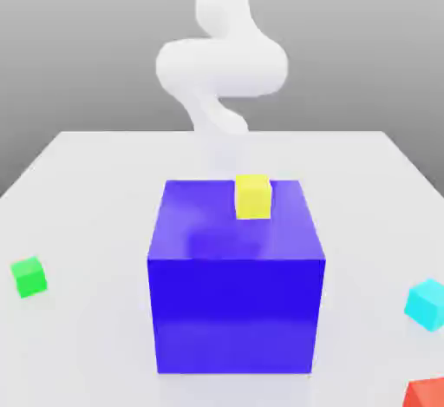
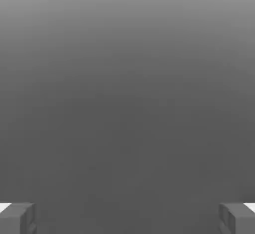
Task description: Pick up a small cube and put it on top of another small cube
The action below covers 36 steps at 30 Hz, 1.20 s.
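Observation:
The small red cube lies at the near edge of the table on the exterior view's right, partly cut off by the picture's corner. The small cyan cube rests a little farther back on the same side, apart from the red one. In the hand view my gripper is open, its two grey fingertips stand far apart, and nothing is between them, only plain grey background. The white arm rises behind the table's far side, well away from both cubes.
A big dark-blue cube stands in the middle of the white table, with a small yellow cube on its top near the back edge. A small green cube sits at the exterior view's left.

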### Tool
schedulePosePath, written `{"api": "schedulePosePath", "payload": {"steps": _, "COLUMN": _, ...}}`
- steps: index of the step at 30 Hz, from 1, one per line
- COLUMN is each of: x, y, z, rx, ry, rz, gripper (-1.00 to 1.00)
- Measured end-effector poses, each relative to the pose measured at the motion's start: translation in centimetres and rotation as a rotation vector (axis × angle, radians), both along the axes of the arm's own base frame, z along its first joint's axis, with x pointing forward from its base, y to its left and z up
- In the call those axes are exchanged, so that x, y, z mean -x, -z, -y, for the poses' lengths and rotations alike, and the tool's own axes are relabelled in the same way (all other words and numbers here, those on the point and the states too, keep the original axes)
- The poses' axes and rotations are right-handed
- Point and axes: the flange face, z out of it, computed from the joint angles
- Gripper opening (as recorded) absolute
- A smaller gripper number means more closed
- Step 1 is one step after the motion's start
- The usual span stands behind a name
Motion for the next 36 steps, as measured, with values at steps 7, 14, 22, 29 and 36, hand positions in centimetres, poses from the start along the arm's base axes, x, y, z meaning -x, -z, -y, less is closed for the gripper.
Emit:
{"api": "schedulePosePath", "payload": {"steps": 7, "x": -8.1, "y": 8.3, "z": -4.2, "rx": 0.073, "ry": -0.334, "rz": -0.149, "gripper": 0.0}}
{"api": "schedulePosePath", "payload": {"steps": 14, "x": -13.6, "y": 18.3, "z": -10.2, "rx": 0.17, "ry": -0.647, "rz": -0.268, "gripper": 0.0}}
{"api": "schedulePosePath", "payload": {"steps": 22, "x": -15.9, "y": 30.7, "z": -18.1, "rx": 0.322, "ry": -1.007, "rz": -0.378, "gripper": 0.0}}
{"api": "schedulePosePath", "payload": {"steps": 29, "x": -15.5, "y": 41.5, "z": -23.0, "rx": 0.492, "ry": -1.299, "rz": -0.458, "gripper": 0.0}}
{"api": "schedulePosePath", "payload": {"steps": 36, "x": -14.1, "y": 51.8, "z": -26.1, "rx": 0.643, "ry": -1.519, "rz": -0.505, "gripper": 0.0}}
